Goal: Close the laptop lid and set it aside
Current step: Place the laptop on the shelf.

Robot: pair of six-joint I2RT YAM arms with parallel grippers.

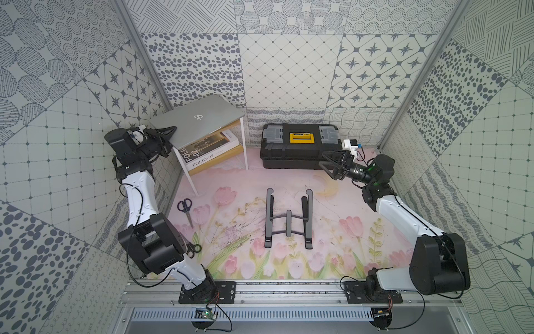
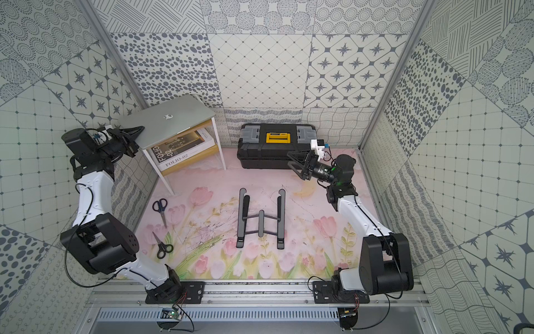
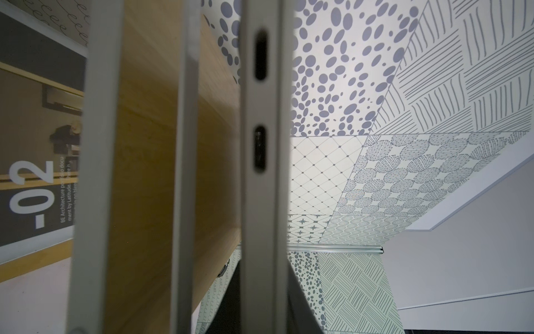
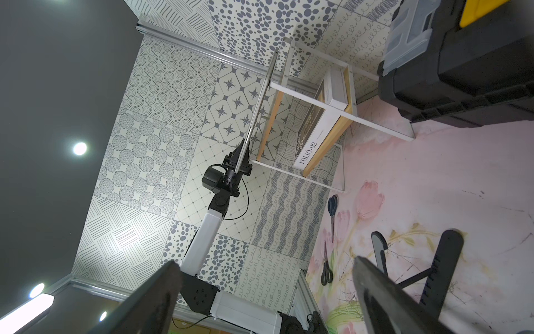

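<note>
While pinching the near-left edge of the laptop (image 1: pixel 199 120) between the pressed-in jaws of the left gripper (image 1: pixel 170 133), holds that edge slightly clear of the white side table (image 1: pixel 245 144) at the far left. Leaves the rest of the laptop over the table top; cannot tell whether it touches there. Shows the laptop lid (image 2: pixel 170 115) shut flat on the base, silver outside up, logo in the middle.

From the left wrist view, looks straight along the laptop's thin side, with two dark slot-shaped ports (image 3: pixel 260 149) in it, and across a narrow gap to the table's white rim.

Carries the right gripper (image 1: pixel 321 158) in the air at the right, just in front of the black-and-yellow toolbox (image 1: pixel 300 131), jaws spread wide and gripping nothing. Confirms this in the right wrist view, with both dark fingers (image 4: pixel 384 295) well apart and only the scene between them.

Has a thick book (image 1: pixel 208 154) marked FOLIO-02 lying on the side table's lower shelf, under the laptop.

Sets out on the pink floral mat (image 1: pixel 332 219), near the middle, a dark grey folding laptop stand (image 1: pixel 289 218) lying flat. Has, left of it, two pairs of black-handled scissors: the farther pair (image 1: pixel 185 206) near the table's leg, the nearer pair (image 2: pixel 163 247) beside the left arm's elbow.
</note>
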